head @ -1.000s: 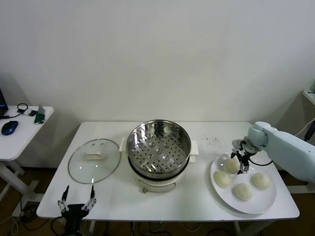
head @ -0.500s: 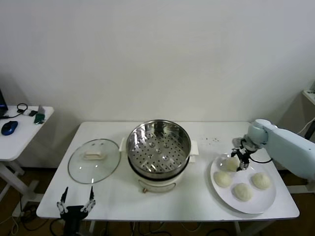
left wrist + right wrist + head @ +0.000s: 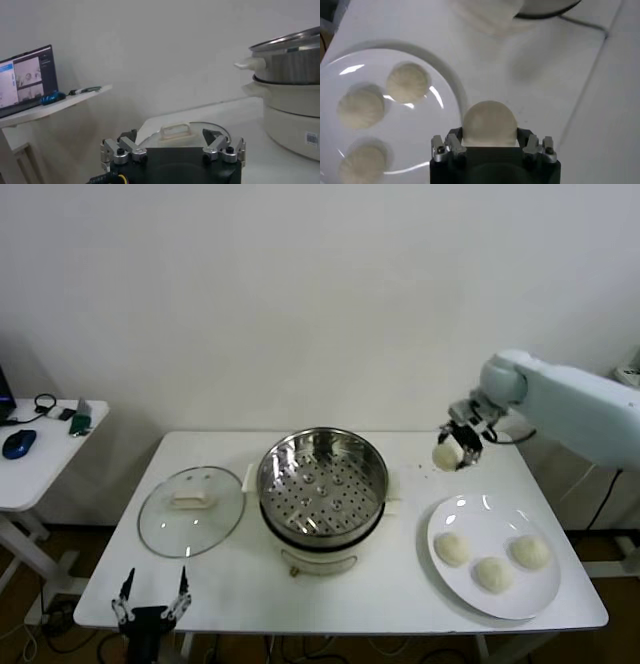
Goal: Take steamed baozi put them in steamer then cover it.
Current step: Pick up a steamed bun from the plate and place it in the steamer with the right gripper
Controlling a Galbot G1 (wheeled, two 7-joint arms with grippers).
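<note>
The fingers of the right gripper are closed on one round, smooth, off-white steamed baozi, and in the right wrist view this bun sits between the two finger pads, filling the gap fully. The gripper holds it in the air, to the right of the round shiny steel steamer with a perforated tray and above the white table, between the steamer and the flat white plate. Three more off-white baozi lie on this plate: one on the side near the steamer, one at the front, one on the far side from the steamer. The steamer stands on its white electric base with no cover on it. The round glass lid with a pale handle lies flat on the table just to the left of the steamer. The left gripper hangs at the front table edge, below the lid, with its fingers spread wide and nothing between them. Compared with one second ago, the right gripper was then low over the plate at the fourth bun; now that bun is lifted off and carried toward the steamer, and the plate has only three.
</note>
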